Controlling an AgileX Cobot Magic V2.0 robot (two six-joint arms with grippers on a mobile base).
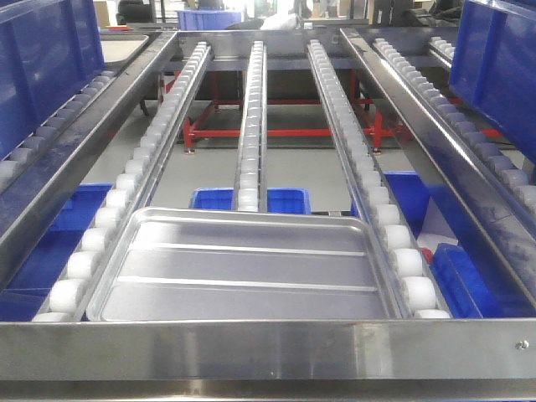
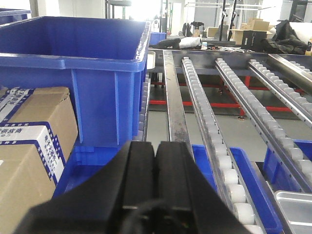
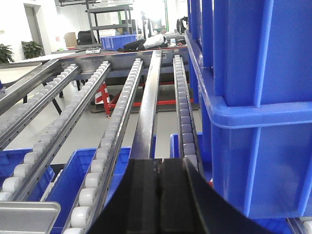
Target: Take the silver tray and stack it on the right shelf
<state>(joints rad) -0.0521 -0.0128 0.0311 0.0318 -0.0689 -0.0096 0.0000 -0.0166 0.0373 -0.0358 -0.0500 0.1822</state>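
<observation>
The silver tray (image 1: 243,268), shiny and with two long ridges, lies flat on the white roller rails of the right shelf, just behind the shelf's flat steel front bar (image 1: 251,347). Neither gripper appears in the front view. My left gripper (image 2: 155,144) is shut and empty, left of the tray, whose corner (image 2: 295,209) shows at the lower right. My right gripper (image 3: 160,161) is also shut with nothing in it, right of the tray, whose corner (image 3: 24,214) shows at the lower left. Both grippers are apart from the tray.
A tall blue bin (image 2: 83,73) stands on the left lane beside cardboard boxes (image 2: 29,146). Another blue bin (image 3: 253,97) stands close on the right lane. Blue crates (image 1: 251,199) sit below the rails. A second tray (image 1: 126,42) lies far back left.
</observation>
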